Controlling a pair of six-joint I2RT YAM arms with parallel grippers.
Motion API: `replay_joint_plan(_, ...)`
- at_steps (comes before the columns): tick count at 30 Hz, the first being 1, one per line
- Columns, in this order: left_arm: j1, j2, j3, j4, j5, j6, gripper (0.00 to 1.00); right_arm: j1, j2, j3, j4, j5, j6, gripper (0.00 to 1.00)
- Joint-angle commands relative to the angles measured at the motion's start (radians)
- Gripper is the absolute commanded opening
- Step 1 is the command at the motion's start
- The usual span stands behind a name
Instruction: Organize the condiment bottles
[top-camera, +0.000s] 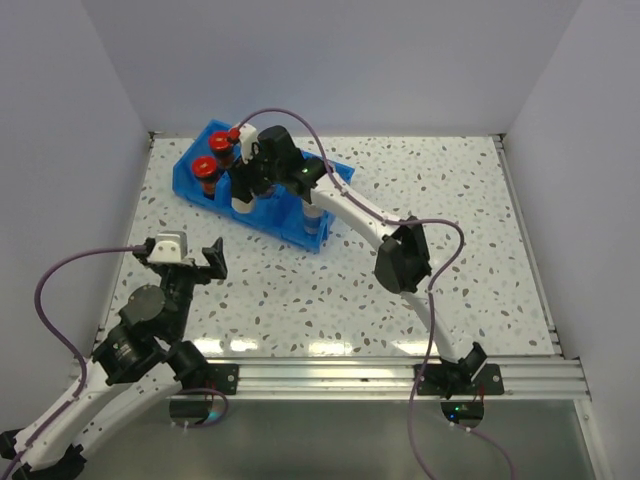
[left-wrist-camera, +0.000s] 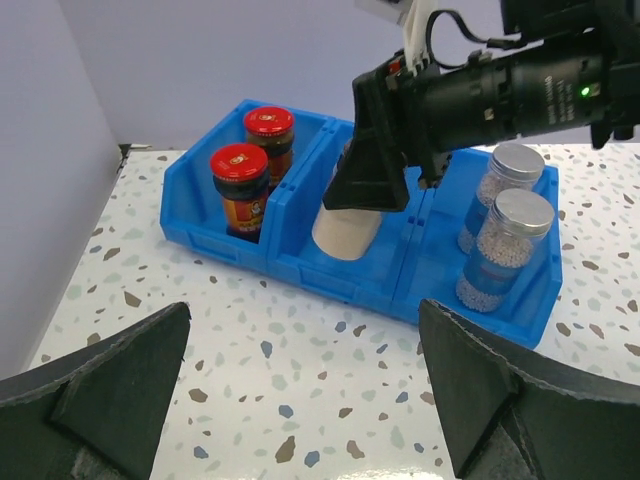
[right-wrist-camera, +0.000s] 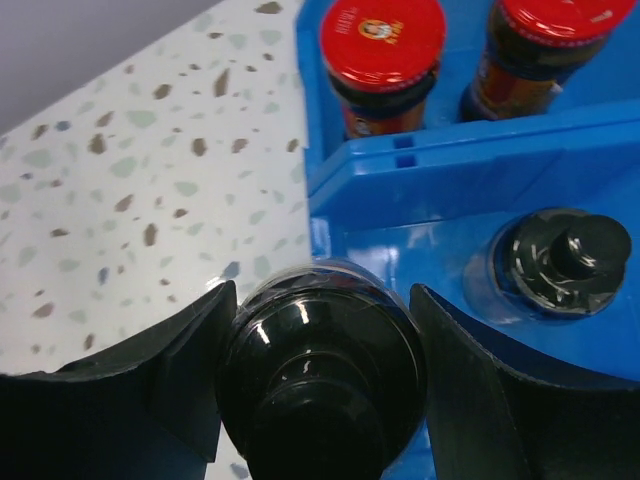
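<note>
- The left gripper hangs high over the speckled table, near its front left and well apart from the bin; its fingers are spread wide with nothing between them.
- The blue bin sits at the back left of the table and has three compartments side by side.
- In the left compartment two red-capped jars stand upright, one behind the other.
- Over the middle compartment the right gripper is closed around a black-capped bottle, one finger on each side of its cap. Whether the bottle touches the bin floor I cannot tell.
- A second black-capped bottle stands upright in that same middle compartment, just beside the held one.
- In the right compartment two silver-capped jars stand upright, one behind the other.
</note>
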Motion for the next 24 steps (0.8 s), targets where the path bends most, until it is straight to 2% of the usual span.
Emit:
replay_joint_plan(1,0.002,0.007,-0.013,0.026,-0.034,0.011,1.00,0.014,0.016,0.079,0.166,0.213,-0.026,0.00)
replay_joint_plan(4,0.003,0.020,-0.012,0.026,-0.033,0.014,1.00,0.020,0.043,0.068,0.195,0.280,-0.061,0.00)
replay_joint_plan(10,0.006,0.012,-0.016,0.029,-0.020,0.019,1.00,0.023,0.045,-0.010,0.207,0.304,-0.107,0.00)
replay_joint_plan(14,0.009,0.012,-0.019,0.032,-0.010,0.025,1.00,0.029,0.031,-0.093,0.219,0.311,-0.115,0.28)
replay_joint_plan(16,0.011,0.012,-0.019,0.034,-0.005,0.025,1.00,0.032,0.033,-0.099,0.221,0.313,-0.118,0.33)
replay_joint_plan(20,0.011,0.006,-0.019,0.034,0.001,0.025,1.00,0.043,0.030,-0.119,0.230,0.327,-0.135,0.49)
replay_joint_plan(21,0.012,0.004,-0.019,0.032,0.003,0.025,1.00,0.044,0.028,-0.121,0.232,0.331,-0.138,0.59)
replay_joint_plan(24,0.011,-0.002,-0.021,0.036,0.006,0.025,1.00,0.049,0.016,-0.125,0.232,0.333,-0.142,0.79)
